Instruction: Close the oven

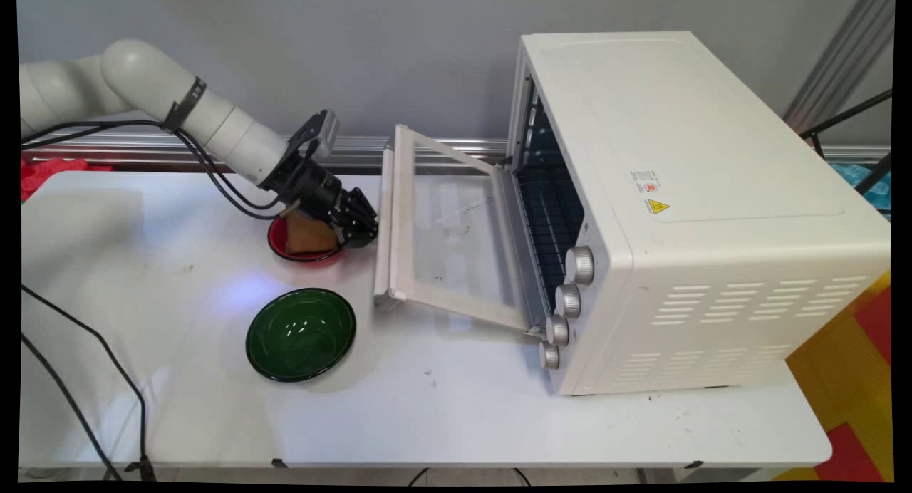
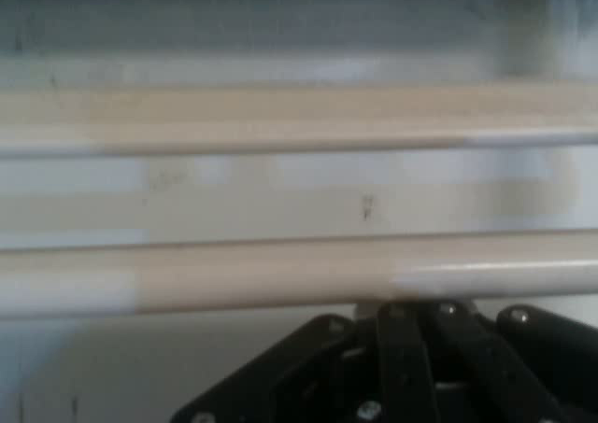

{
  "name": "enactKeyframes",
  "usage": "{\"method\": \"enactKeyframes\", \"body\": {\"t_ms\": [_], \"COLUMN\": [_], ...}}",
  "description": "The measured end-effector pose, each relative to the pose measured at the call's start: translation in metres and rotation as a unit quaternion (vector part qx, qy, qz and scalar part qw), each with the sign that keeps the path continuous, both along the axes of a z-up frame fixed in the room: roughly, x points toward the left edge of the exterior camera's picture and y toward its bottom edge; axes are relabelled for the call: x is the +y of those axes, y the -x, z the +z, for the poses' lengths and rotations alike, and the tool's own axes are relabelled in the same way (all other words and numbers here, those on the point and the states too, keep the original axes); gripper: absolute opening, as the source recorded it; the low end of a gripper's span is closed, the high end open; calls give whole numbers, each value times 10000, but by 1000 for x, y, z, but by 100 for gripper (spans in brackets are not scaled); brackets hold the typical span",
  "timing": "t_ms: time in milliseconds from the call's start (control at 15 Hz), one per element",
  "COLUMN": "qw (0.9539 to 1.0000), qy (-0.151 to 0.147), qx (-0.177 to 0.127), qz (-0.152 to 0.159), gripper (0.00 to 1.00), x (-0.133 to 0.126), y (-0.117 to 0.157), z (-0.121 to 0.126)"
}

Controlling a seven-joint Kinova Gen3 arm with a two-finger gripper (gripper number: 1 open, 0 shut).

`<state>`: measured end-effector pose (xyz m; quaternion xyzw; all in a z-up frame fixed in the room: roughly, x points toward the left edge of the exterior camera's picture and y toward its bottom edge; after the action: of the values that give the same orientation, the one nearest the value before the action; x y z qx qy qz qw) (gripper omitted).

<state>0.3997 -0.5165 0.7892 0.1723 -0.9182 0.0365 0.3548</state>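
Oven door handle (image 1: 385,222), a smooth cream bar along the lowered glass door's (image 1: 449,244) outer edge, lies directly before the black end effector (image 1: 365,226); its fingers are closed. Behind sits a red bowl (image 1: 281,245).

A white toaster oven (image 1: 702,208) stands at the table's (image 1: 427,414) right, door (image 1: 442,236) open — a green bowl (image 1: 301,334) and a red bowl (image 1: 288,251) lie left.

Even, bright indoor light, soft shadows under the green bowl (image 1: 300,334), hand view blurred throughout
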Motion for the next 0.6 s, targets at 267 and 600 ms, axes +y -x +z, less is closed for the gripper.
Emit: {"method": "enactKeyframes", "body": {"t_ms": [267,600], "qw": [9993,9961], "qy": [99,256], "qx": [360,846], "qz": [36,36], "gripper": [0,0], "x": [-5,-15], "y": [3,16], "z": [18,59]}}
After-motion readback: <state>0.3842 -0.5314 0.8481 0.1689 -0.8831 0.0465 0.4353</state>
